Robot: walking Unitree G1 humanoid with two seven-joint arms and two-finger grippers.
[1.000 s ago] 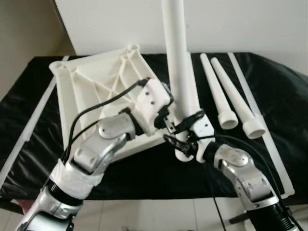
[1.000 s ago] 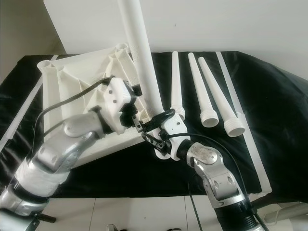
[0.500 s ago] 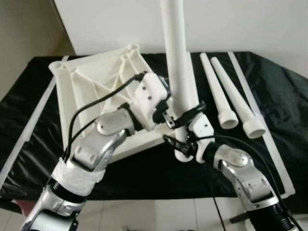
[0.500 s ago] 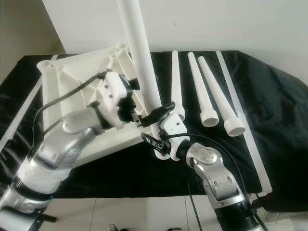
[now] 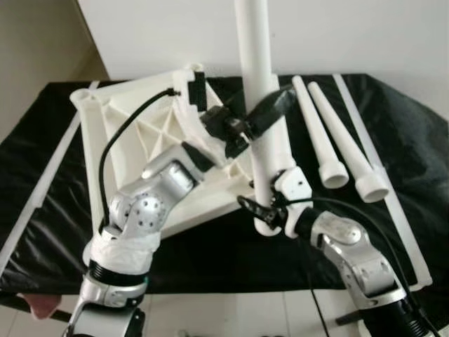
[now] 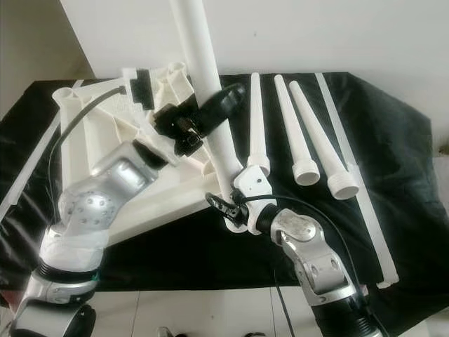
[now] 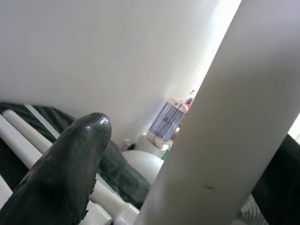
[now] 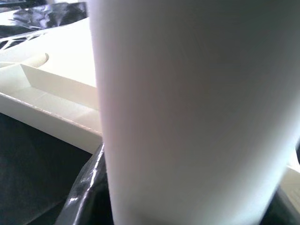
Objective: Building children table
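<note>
Both end effectors (image 5: 263, 112) (image 5: 263, 203) on leg (image 5: 256, 77), left apparently higher.

White table leg (image 5: 256, 77), white tabletop (image 5: 133, 112) (ribbed), black cloth (image 5: 407, 133).

No readable text, label, brand, number or sign is found on anything shown in any of the views.
</note>
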